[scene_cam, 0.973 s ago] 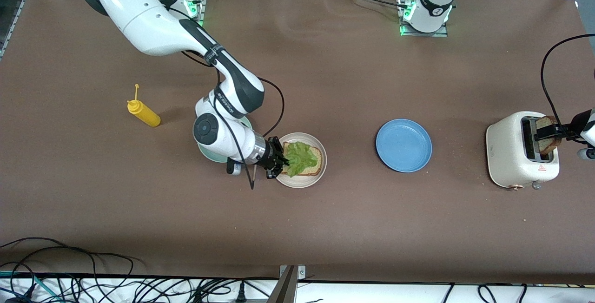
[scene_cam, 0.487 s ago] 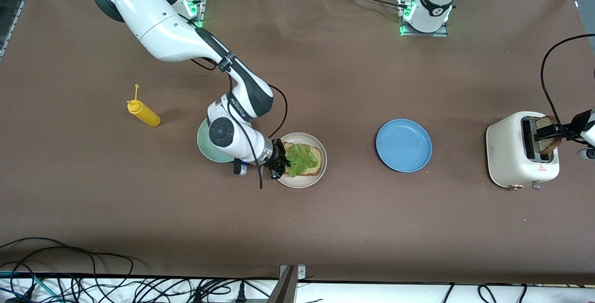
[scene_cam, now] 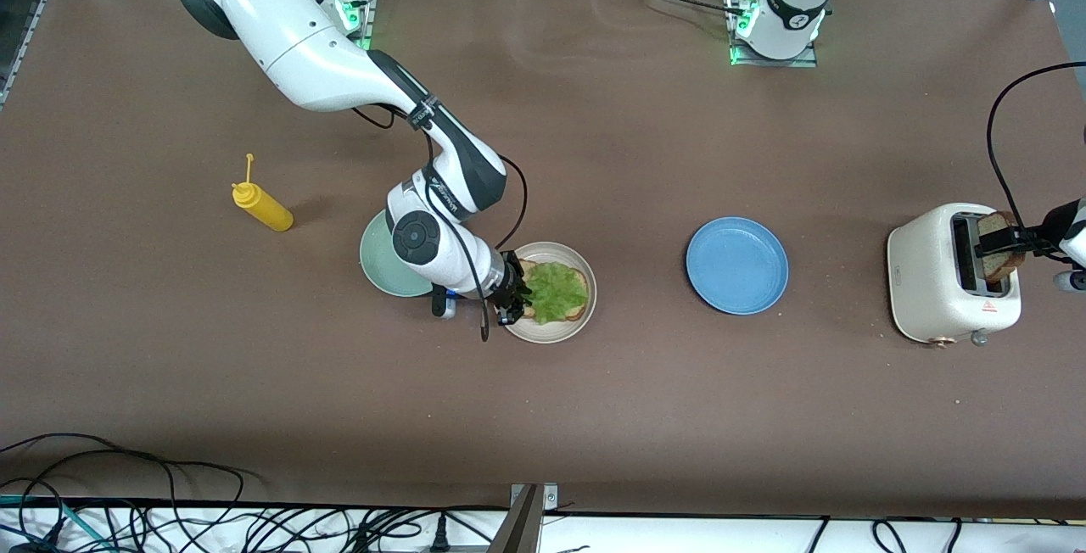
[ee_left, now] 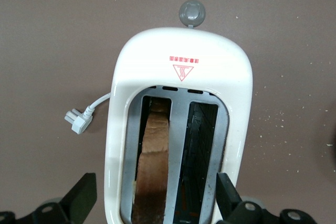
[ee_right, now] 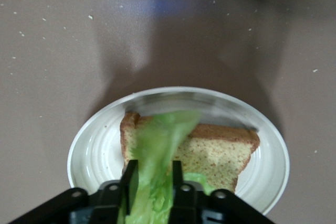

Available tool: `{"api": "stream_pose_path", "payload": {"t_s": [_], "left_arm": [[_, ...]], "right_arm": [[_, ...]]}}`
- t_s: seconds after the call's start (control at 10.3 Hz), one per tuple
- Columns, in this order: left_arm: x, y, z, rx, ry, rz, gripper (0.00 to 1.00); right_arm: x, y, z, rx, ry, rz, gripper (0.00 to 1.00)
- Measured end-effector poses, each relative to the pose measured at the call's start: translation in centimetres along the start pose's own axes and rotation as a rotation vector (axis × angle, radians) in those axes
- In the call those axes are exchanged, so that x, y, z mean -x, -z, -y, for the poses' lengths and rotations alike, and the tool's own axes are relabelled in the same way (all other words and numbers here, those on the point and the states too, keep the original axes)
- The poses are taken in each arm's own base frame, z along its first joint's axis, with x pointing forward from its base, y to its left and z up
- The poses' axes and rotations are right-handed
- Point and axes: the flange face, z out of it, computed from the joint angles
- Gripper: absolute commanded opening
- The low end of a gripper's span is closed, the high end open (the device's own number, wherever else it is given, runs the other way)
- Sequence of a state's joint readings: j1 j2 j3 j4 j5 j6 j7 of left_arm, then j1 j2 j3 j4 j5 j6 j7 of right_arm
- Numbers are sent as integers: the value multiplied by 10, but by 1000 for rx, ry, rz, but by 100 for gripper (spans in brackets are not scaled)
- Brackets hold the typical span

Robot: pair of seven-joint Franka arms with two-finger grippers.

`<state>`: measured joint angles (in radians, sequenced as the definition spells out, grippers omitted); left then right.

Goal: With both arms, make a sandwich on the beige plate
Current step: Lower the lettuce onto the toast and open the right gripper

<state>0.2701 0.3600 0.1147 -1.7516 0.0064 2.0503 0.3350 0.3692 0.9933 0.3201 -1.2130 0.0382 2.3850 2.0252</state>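
Right tool (scene_cam: 514, 292) releases lettuce (scene_cam: 556, 290) over beige plate (scene_cam: 553, 331); mint plate (scene_cam: 377, 269) beside

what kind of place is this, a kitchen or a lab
Most likely a robotics lab staged as a kitchen: two bench-mounted arms, a brown-covered table, loose cables along its edge, and a toaster.

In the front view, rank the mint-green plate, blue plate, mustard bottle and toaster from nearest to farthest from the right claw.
Right claw releases lettuce over the beige plate.
1. Mint-green plate, beside the beige plate.
2. Blue plate, mid-table.
3. Mustard bottle, toward the right arm's end.
4. Toaster, at the left arm's end.
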Motion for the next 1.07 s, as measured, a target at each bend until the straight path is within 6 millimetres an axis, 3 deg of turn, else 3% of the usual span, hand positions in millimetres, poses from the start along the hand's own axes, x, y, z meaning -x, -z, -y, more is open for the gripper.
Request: {"api": "stream_pose_path", "payload": {"t_s": [0.1, 0.49, 0.58, 0.78, 1.07], "left_arm": [[0, 0, 0, 0, 0, 0, 100], [0, 0, 0, 0, 0, 0, 100], [0, 0, 0, 0, 0, 0, 100], [0, 0, 0, 0, -1, -1, 100], [0, 1, -1, 0, -1, -1, 100]], "right_arm": [[0, 1, 0, -1, 0, 1, 100], [-4, 20, 11, 6, 4, -27, 100], [-11, 38, 18, 16, 19, -61, 100], [-34, 103, 38, 39, 85, -108, 100], [-89, 196, 49, 156, 284, -152, 100]]}}
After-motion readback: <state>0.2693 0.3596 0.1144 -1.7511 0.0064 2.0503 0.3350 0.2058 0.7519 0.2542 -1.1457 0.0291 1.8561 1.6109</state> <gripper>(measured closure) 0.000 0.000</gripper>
